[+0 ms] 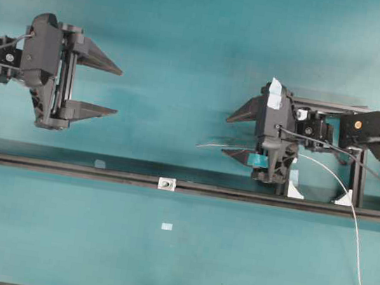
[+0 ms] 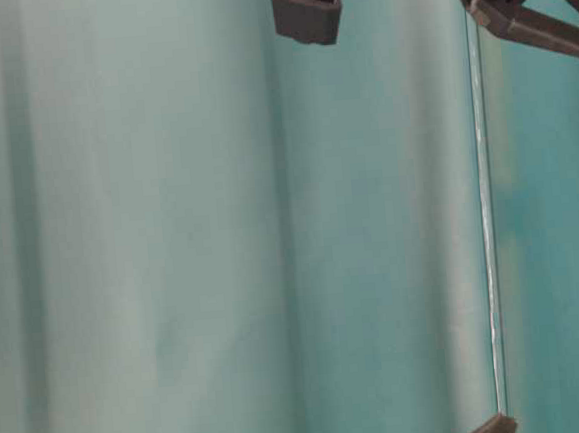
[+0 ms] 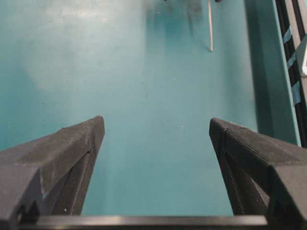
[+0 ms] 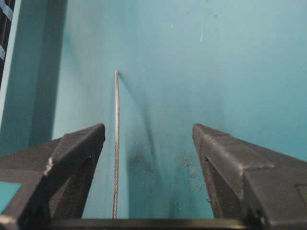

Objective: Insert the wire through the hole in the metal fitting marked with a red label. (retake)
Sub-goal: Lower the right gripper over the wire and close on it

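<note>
The metal fitting (image 1: 166, 183) is a small silvery square on the black rail, with the hole showing as a dark dot in its centre; no red label shows. The wire (image 1: 211, 145) lies on the teal table, passes under my right gripper (image 1: 227, 135) and curves away to the lower right. In the right wrist view the wire (image 4: 116, 143) runs between the open jaws, close to the left finger (image 4: 76, 153) and not gripped. My left gripper (image 1: 117, 92) hangs open and empty far to the left. Its own view (image 3: 157, 120) shows the wire's tip (image 3: 210, 28) ahead.
A black rail (image 1: 66, 167) crosses the table from side to side. Below the fitting lies a small pale tag (image 1: 167, 226). White corner pieces (image 1: 295, 191) stand at the rail under the right arm. In the left wrist view the rail (image 3: 288, 48) runs along the right edge.
</note>
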You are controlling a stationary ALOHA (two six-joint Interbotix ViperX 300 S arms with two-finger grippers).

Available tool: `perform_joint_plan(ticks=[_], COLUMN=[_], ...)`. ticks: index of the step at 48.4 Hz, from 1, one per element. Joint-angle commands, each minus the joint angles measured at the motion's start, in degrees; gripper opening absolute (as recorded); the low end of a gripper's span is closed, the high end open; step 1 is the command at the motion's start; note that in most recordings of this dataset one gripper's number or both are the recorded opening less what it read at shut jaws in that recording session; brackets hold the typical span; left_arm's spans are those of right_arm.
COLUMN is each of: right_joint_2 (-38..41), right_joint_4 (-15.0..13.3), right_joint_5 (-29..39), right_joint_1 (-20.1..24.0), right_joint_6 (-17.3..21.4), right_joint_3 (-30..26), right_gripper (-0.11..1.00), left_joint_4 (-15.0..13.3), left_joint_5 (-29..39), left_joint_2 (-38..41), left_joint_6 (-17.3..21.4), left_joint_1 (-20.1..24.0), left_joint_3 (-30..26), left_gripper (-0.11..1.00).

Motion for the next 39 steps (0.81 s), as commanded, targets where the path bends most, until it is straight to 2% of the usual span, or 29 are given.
perform_joint_plan(ticks=[1, 14, 18, 23, 28, 34, 39], right_joint_2=[-0.6, -0.5, -0.5, -0.5, -0.5, -0.5, -0.5], right_joint_4=[0.1, 0.1, 0.1, 0.1, 0.1, 0.1, 0.1], right_joint_5=[-0.5, -1.6, -1.7, -1.7, -1.7, -1.7, -1.7], right_joint_1=[-0.2, -0.2, -0.3, -0.3, -0.3, -0.3, -0.3], right_joint_6=[0.1, 0.1, 0.1, 0.0, 0.1, 0.0, 0.0], right_joint_3=[-1.0, -1.0, -1.0, -0.9, -1.0, -0.9, -1.0], right_gripper=[0.82, 0.80, 0.74, 0.57, 0.30, 0.05, 0.01], left_joint_4=[0.0, -0.1, 0.0, 0.0, -0.1, 0.0, 0.0], left_joint_5=[-0.5, -0.5, -0.7, -0.9, -0.9, -0.9, -0.9], left_joint_2=[-0.4, -0.3, -0.4, -0.4, -0.4, -0.4, -0.3], left_joint_6=[-0.1, -0.1, -0.1, -0.1, -0.1, -0.1, -0.1], left_joint_1=[0.2, 0.2, 0.2, 0.2, 0.2, 0.2, 0.2], left_joint_3=[-0.6, -0.6, -0.5, -0.5, -0.5, -0.5, -0.5], left_gripper=[0.40, 0.40, 0.40, 0.40, 0.40, 0.40, 0.40])
